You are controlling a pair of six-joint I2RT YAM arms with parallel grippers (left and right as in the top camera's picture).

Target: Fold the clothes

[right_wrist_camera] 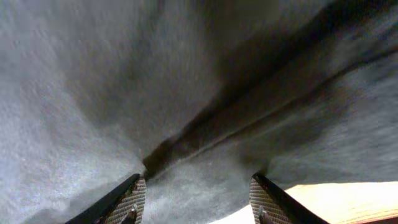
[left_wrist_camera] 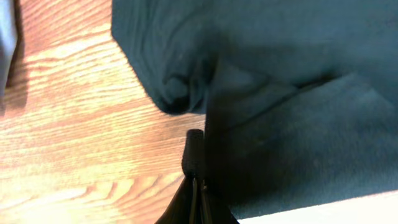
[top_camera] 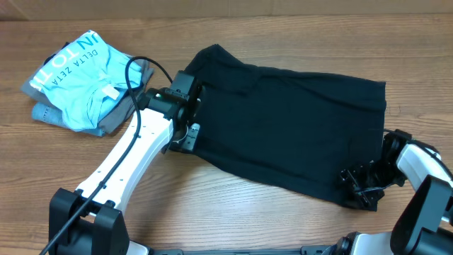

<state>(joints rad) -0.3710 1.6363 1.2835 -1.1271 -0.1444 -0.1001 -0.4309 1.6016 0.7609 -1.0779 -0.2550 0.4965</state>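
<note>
Your clothes point(top_camera: 290, 127) are a folded pile of blue and grey ones at the left and one plain black, soft garment, lying roughly rectangular across the middle and right of the surface point(top_camera: 233, 212), wrinkled, with a rumpled corner at the left. Your left tool point(left_wrist_camera: 195, 155) is pressed together at the garment's left edge; you cannot tell whether it pinches cloth. Your right tool point(right_wrist_camera: 196, 183) stands spread over bunched fabric at the near right corner.
</note>
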